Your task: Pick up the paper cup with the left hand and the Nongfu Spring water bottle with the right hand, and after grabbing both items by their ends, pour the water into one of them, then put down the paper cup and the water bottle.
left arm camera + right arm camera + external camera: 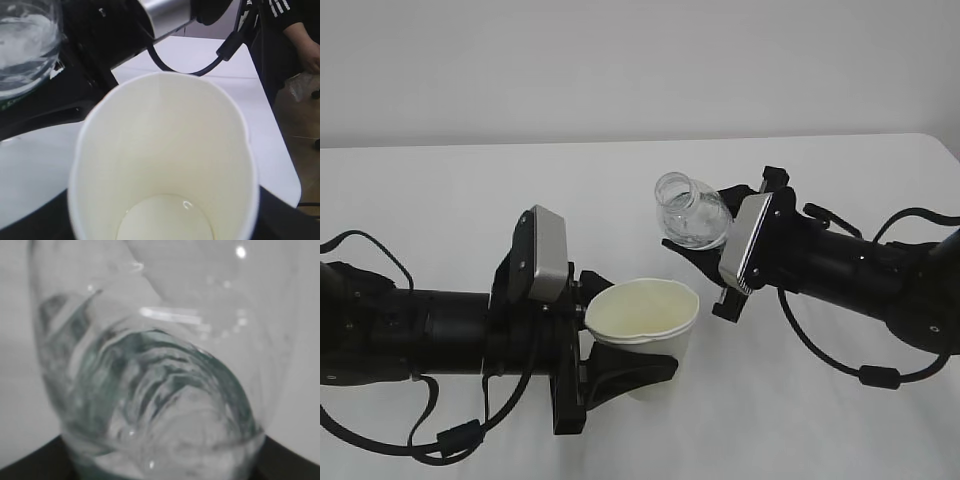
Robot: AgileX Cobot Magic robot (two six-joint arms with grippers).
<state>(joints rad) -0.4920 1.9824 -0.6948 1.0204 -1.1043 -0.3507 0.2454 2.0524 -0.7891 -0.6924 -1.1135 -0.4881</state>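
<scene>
White paper, cream inside: your paper cup (645,325) sat clamped in the left hand (610,350), jaws partly spread around its lower body, mouth upright and tipped slightly toward the camera. You could see a shallow pool of water (165,220) at its bottom in the left wrist view. Up and to the right of the cup, apart from it, your Nongfu Spring water bottle (692,212) was held in the right hand (705,245), jaws part-open around its lower half. It was tilted with the uncapped mouth pointing up and left, some water pooled inside. Both arms lay low over the white table (450,200), black cables (840,350) looping beneath them. Nothing stood between bottle and cup. Past the table's far edge, the left wrist view caught a person in dark clothing (285,30).
</scene>
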